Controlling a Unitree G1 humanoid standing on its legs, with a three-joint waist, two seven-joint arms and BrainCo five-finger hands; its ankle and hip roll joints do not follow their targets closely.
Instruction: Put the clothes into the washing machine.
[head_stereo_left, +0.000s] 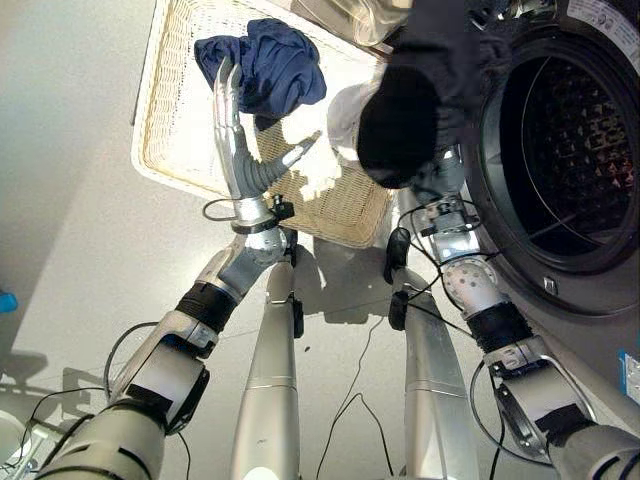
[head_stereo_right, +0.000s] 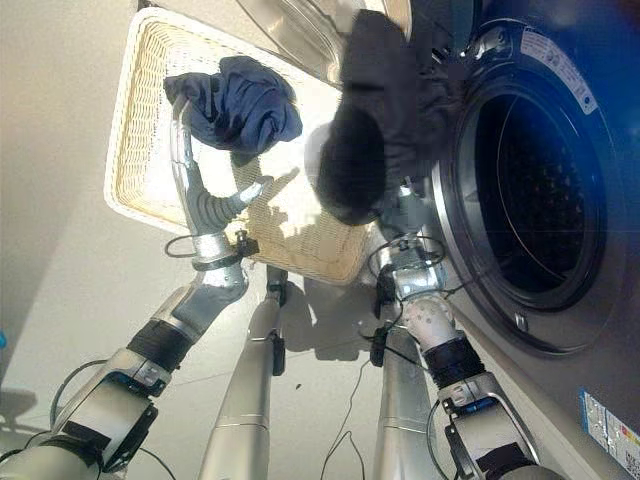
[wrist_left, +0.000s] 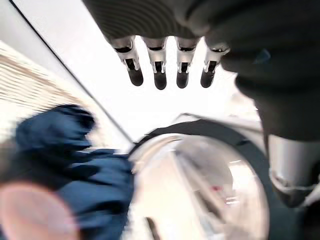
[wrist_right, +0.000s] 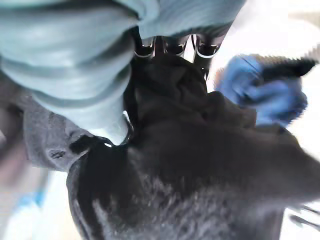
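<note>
Black fleecy garment (head_stereo_left: 420, 100), wicker basket (head_stereo_left: 180, 150)

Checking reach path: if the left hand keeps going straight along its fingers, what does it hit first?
Unclear whether it's the navy garment in the wicker basket: the left hand has straight fingers, tips clear of it, but whether their line meets it can't be told.

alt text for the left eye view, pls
The right hand lifts a dark garment beside the washing machine's open drum. The left hand reaches open over a wicker basket toward a navy garment lying in it.
</note>
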